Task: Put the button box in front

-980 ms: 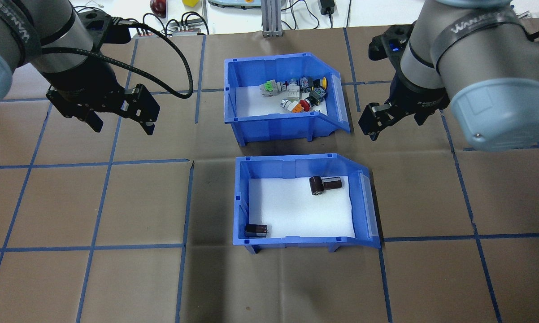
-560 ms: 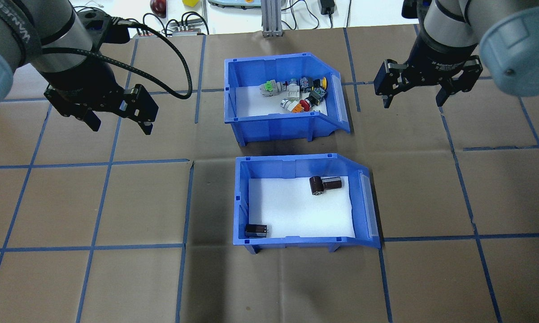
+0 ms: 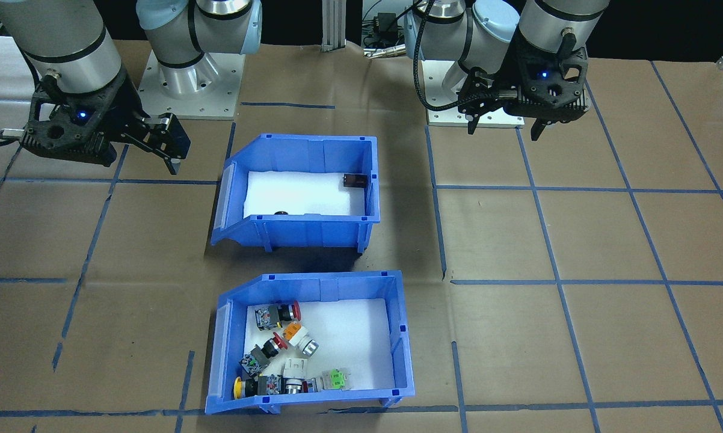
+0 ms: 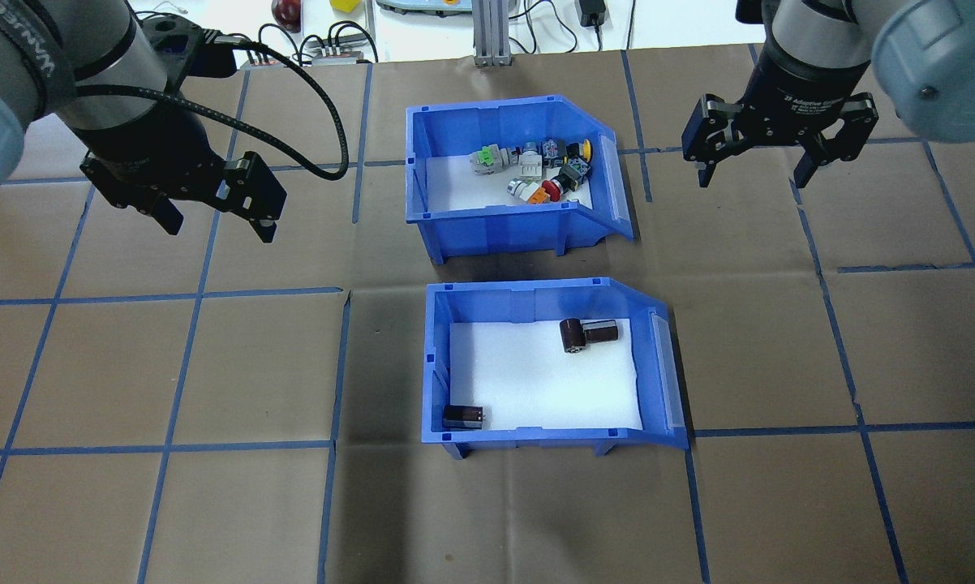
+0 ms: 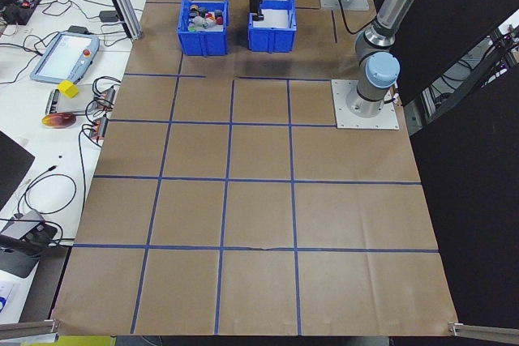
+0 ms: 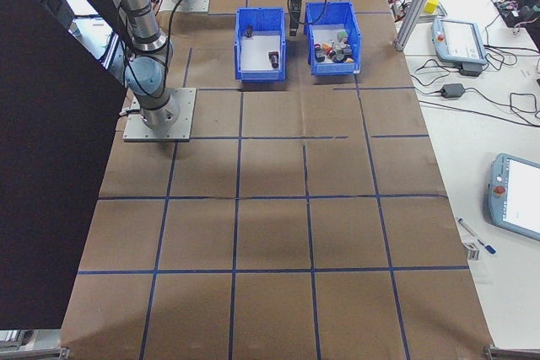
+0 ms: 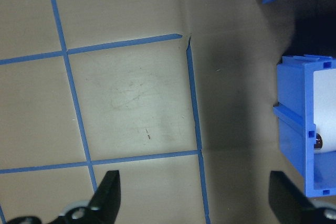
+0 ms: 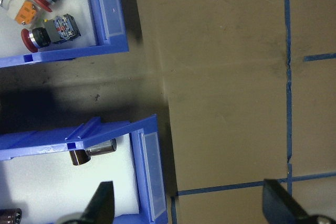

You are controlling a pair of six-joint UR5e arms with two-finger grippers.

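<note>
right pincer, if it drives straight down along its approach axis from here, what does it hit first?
Most likely bare table paper. The right wrist view looks down between the open right pincer fingers onto brown paper, with the button box and capacitor bin off to one side. Depth unclear.

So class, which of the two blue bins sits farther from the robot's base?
The button box, holding coloured push-buttons; the capacitor bin, with only dark cylinders, sits nearer the base.

Both arms are silver-grey tubes with pale blue joint caps and black bands lettered in white. Each black pincer, left (image 4: pixel 216 225) and right (image 4: pixel 753 172), has two fingers; a braided black cable (image 4: pixel 325 105) loops beside the left. Small blue lights glow on both wrists.
</note>
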